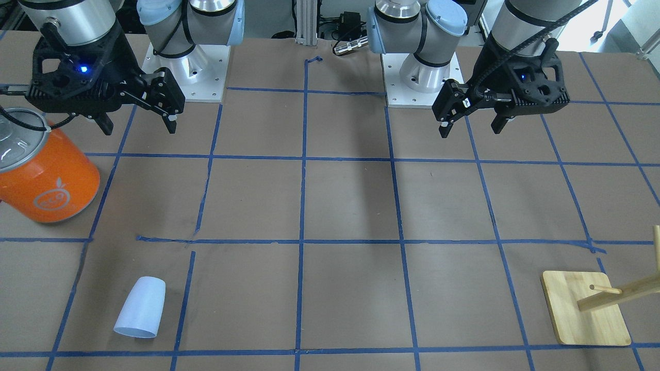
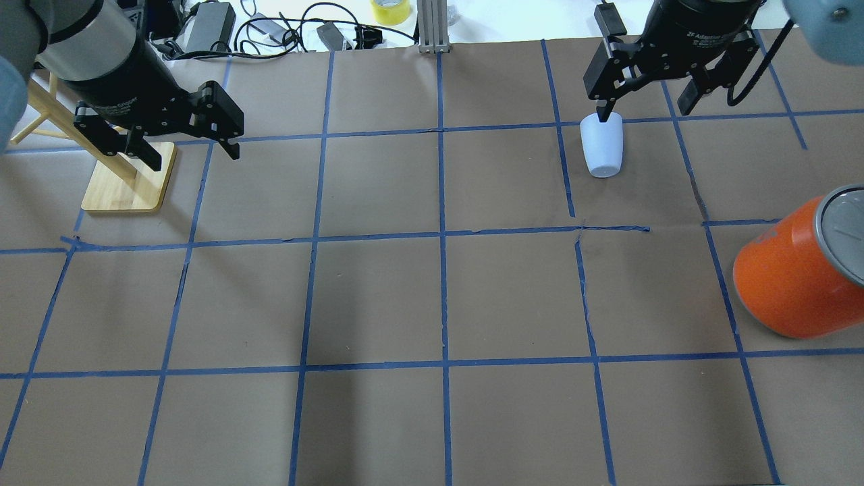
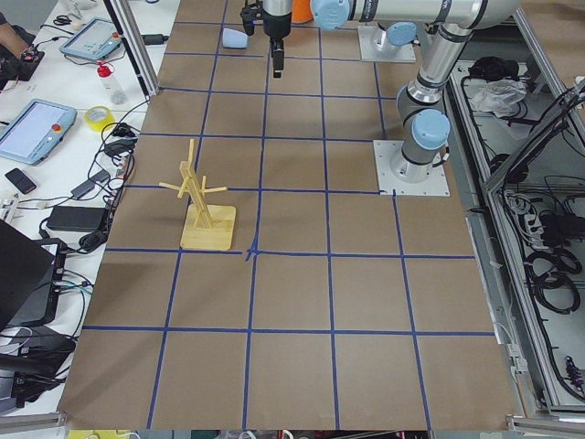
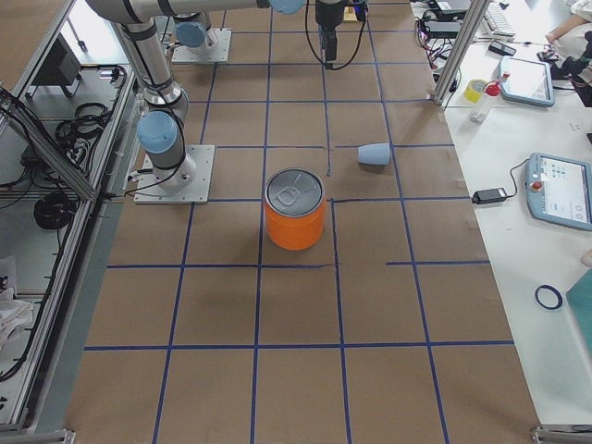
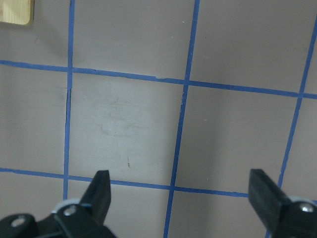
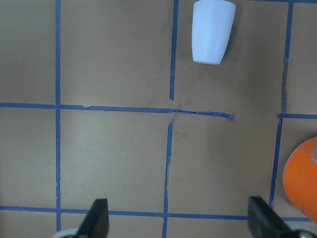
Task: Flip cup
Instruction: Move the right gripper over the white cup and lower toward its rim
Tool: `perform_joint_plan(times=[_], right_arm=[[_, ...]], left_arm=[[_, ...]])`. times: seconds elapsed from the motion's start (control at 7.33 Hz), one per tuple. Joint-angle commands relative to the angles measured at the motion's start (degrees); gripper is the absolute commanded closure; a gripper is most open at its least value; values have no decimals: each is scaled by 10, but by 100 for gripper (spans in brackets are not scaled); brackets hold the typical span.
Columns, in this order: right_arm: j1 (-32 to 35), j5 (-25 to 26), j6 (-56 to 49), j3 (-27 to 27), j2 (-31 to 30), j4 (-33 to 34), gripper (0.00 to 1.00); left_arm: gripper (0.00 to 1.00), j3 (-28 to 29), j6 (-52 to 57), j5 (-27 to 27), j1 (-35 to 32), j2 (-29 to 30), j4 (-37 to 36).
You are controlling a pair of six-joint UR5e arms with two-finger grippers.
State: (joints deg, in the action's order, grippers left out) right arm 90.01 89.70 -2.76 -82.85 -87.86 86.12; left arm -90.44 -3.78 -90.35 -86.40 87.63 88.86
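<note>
The cup (image 1: 140, 307), a small pale blue-white tumbler, lies on its side on the brown table, with its wide rim towards the operators' edge. It also shows in the overhead view (image 2: 603, 145), the right wrist view (image 6: 213, 30) and the exterior right view (image 4: 375, 154). My right gripper (image 2: 644, 108) is open and empty, held well above the table; in the overhead view one fingertip overlaps the cup's rim. In the right wrist view the right gripper (image 6: 179, 223) is apart from the cup. My left gripper (image 2: 192, 156) is open and empty, far from the cup, over bare table (image 5: 182, 198).
A large orange can (image 2: 796, 277) with a silver top stands on the robot's right side, nearer the robot than the cup. A wooden peg stand (image 2: 128, 182) on a square base stands on the robot's left side. Blue tape lines grid the table.
</note>
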Motion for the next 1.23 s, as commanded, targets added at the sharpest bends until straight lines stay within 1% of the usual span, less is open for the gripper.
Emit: perform_joint_plan(times=[0.0,0.14,0.27,0.41,0.55,0.68,0.82,0.95,1.09], right_arm=[[-11,-4,5,0,1,21,0],[-36,-7,6,11,14,54,0],[-74,-7,-2,17,59,98,0],[-83,-19,-1,18,105,188,0],[-81,-24,15,18,157,235,0],[-82,-19,15,16,207,272,0],[-82,-17,18,16,235,295,0],[-82,-22,17,16,262,302,0],[-84,-22,3,13,293,353,0]], left_arm=[[0,0,0,0,0,0,0],[0,0,0,-1,0,0,0],[0,0,0,-1,0,0,0],[0,0,0,0,0,0,0],[0,0,0,0,0,0,-1],[0,0,0,0,0,1,-1],[0,0,0,0,1,1,-1],[0,1,1,2,3,0,-1],[0,1,0,3,3,0,-1]])
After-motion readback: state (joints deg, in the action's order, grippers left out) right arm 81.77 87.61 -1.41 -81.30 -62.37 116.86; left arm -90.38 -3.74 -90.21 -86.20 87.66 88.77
